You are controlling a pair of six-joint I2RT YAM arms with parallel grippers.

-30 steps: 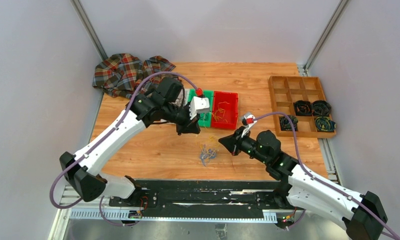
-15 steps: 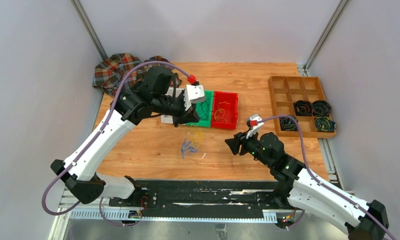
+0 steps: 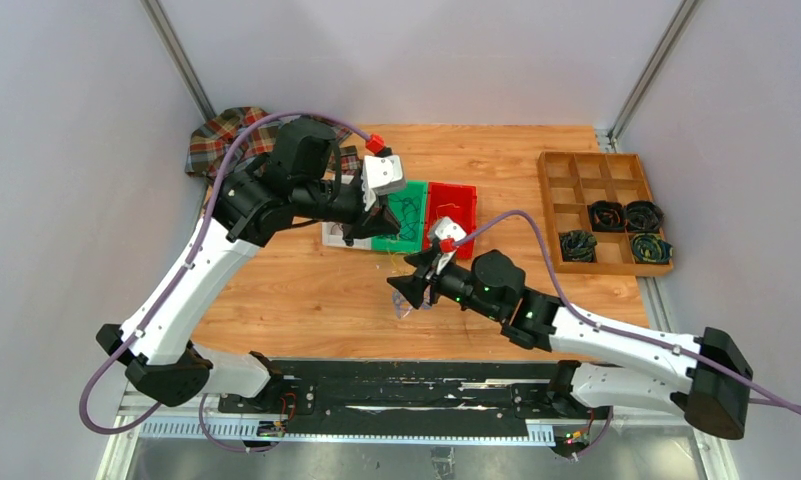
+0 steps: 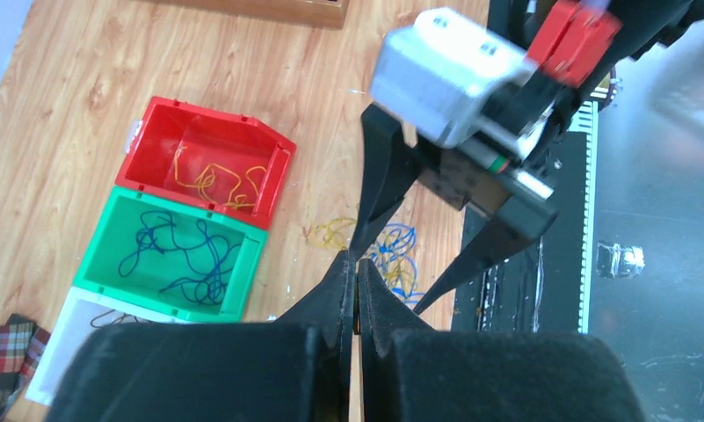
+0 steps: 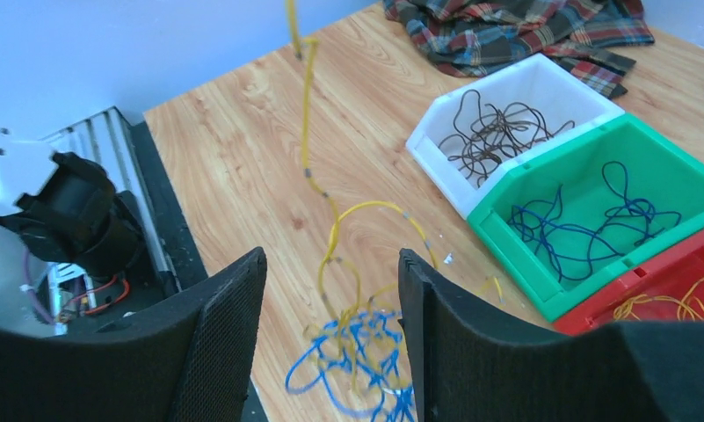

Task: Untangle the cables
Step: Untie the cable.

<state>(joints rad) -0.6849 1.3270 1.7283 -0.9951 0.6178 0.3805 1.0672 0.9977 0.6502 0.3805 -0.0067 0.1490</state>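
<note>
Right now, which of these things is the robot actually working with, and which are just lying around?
Part of the job: tangled cables; yellow strand pinched in the left tool; open right tool; red bin, green bin, white bin holding sorted wires.
Lying about: plaid cloth; wooden tray with dark coiled bundles.

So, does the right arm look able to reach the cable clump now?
Probably yes: the right pincer hangs open right over the clump, nothing between them. One yellow strand runs up towards the left pincer, which looks shut on it.
</note>
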